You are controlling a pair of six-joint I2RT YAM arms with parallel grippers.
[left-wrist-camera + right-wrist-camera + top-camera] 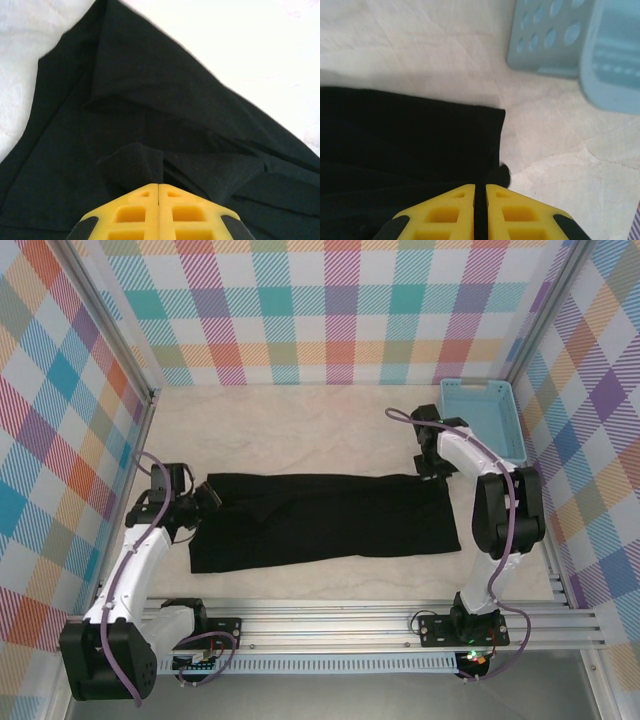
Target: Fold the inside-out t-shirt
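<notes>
The pale worktop [330, 430] had the black t-shirt [330, 525] lying flat across its middle in a long folded strip, and a light-blue basket [485, 415] sat at the far right corner. The left hand [158, 186] was squeezed tight on a bunch of the t-shirt's left end. The right hand [480, 187] sat at the far right corner of the cloth with its yellow fingers [445, 212] a tiny bit apart and cloth between them

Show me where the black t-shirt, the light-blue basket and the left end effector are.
black t-shirt [330, 520], top external view, middle of the flat cloth.
light-blue basket [483, 390], top external view, far rim.
left end effector [158, 187], left wrist view, between the yellow fingertips pinching the cloth.
</notes>
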